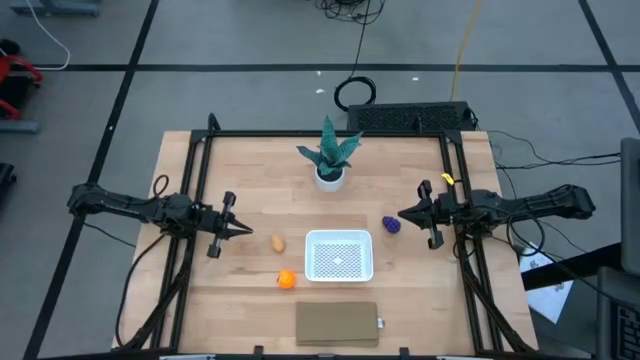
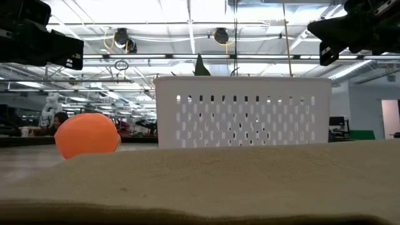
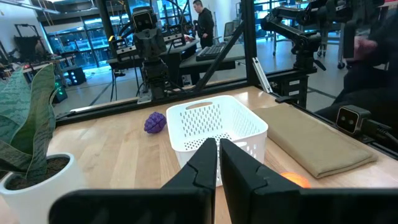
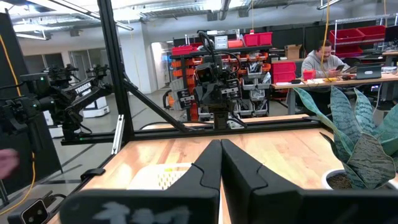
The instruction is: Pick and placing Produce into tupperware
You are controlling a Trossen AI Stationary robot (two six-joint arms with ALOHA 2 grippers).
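The white perforated tupperware (image 1: 339, 255) sits on the table's near middle. The orange ball (image 1: 286, 280) lies just off its left near corner. The tan-yellow oval (image 1: 277, 242) lies left of it and the purple lump (image 1: 391, 226) off its far right corner. My left gripper (image 1: 247, 230) hovers shut, left of the oval, pointing right. My right gripper (image 1: 400, 214) hovers shut, just right of the purple lump, pointing left. In the left wrist view the shut fingers (image 3: 218, 144) point at the tupperware (image 3: 217, 124); the oval is hidden there.
A green potted plant (image 1: 330, 160) stands at the far middle of the table. A flat tan pad (image 1: 337, 323) lies at the near edge, in front of the tupperware. Black frame rails run along both table sides. People show in the room beyond.
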